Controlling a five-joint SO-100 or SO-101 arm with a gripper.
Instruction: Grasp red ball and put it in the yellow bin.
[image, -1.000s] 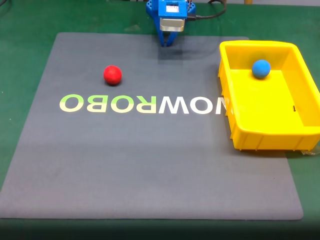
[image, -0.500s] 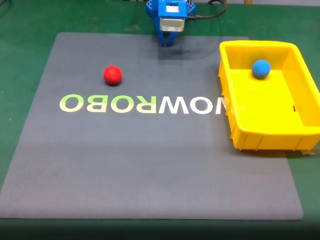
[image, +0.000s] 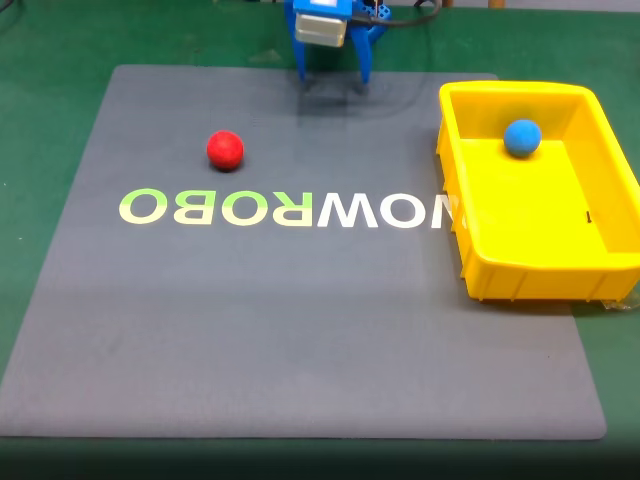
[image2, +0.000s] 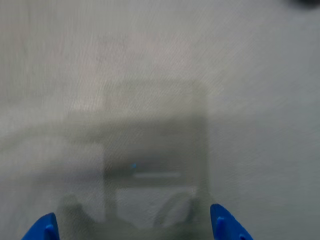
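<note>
While the red ball (image: 225, 149) lies alone on the grey mat (image: 300, 320), left of centre in the fixed view, the yellow bin (image: 470, 255) sits far right — a blue ball (image: 522, 137) inside. The blue gripper (image: 332, 72) hangs at the far edge, fingers spread, well apart from both.

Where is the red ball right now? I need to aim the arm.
In the fixed view, the red ball sits on the left part of the grey mat, just above the "ROBO" lettering, far from the yellow bin.
</note>
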